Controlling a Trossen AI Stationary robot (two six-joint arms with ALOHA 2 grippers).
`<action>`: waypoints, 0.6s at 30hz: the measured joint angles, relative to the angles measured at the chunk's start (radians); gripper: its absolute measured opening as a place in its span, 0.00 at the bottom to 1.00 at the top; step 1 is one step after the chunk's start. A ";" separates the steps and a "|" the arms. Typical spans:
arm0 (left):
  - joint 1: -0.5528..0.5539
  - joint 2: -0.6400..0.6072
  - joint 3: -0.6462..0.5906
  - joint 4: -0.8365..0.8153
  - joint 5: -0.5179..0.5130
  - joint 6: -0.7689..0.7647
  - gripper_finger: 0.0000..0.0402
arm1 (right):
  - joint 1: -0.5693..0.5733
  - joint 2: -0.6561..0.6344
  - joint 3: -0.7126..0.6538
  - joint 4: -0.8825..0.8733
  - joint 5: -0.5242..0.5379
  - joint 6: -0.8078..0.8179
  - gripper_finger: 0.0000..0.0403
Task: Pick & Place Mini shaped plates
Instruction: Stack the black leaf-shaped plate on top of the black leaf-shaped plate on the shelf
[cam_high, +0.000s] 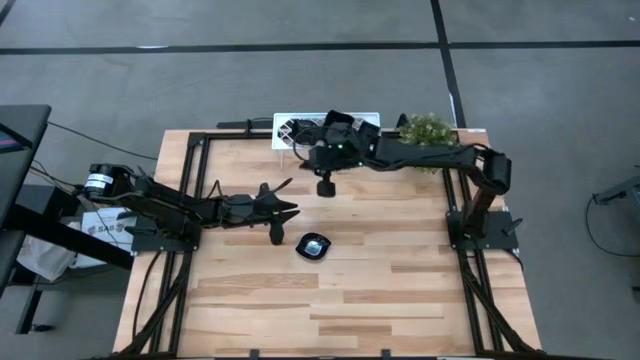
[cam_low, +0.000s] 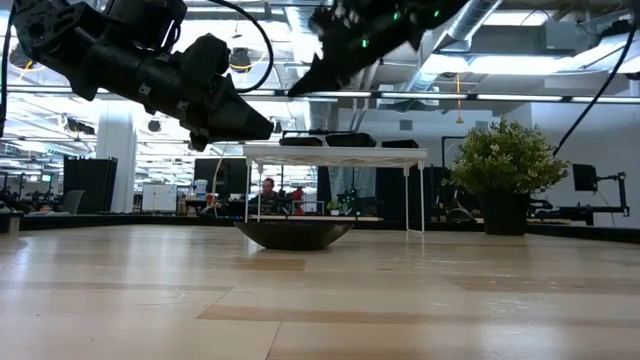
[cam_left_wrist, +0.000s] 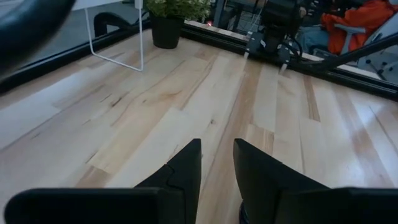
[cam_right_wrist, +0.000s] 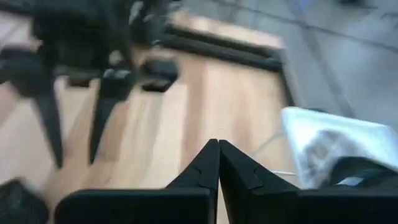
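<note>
One small glossy black plate (cam_high: 314, 246), squarish with rounded corners and a pale glint at its centre, is seen lying on the table (cam_high: 400, 290) of light wooden planks, a little toward the front of the middle; in the low view it shows as a shallow dark bowl shape (cam_low: 294, 234) resting flat on the wood. A white wire rack (cam_high: 292, 131) on thin legs stands at the far edge, and at least two more dark plates (cam_low: 325, 140) can be made out on top of it in the low view, though their shapes cannot be told. One leafy green potted plant (cam_high: 428, 129) in a dark pot is set beside the rack. The left gripper (cam_high: 285, 212) is held above the table just beside the lone plate, its two dark wedge-shaped fingers (cam_left_wrist: 184, 171) parted by a narrow gap with nothing between them. The right gripper (cam_high: 325, 187) hangs in front of the rack, well above the wood, its two fingers (cam_right_wrist: 202, 165) pressed together tip to tip and empty. Black metal framing is seen along the table's sides.
</note>
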 joint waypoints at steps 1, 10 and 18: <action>0.000 0.000 0.000 0.000 0.000 0.001 0.24 | 0.006 -0.015 0.000 0.015 0.030 0.012 0.01; -0.001 0.000 0.000 0.000 0.011 0.050 0.24 | 0.037 -0.432 -0.356 0.219 0.284 0.097 0.00; 0.000 0.000 0.000 -0.005 0.198 0.055 0.24 | 0.164 -0.877 -0.864 0.441 0.372 0.189 0.00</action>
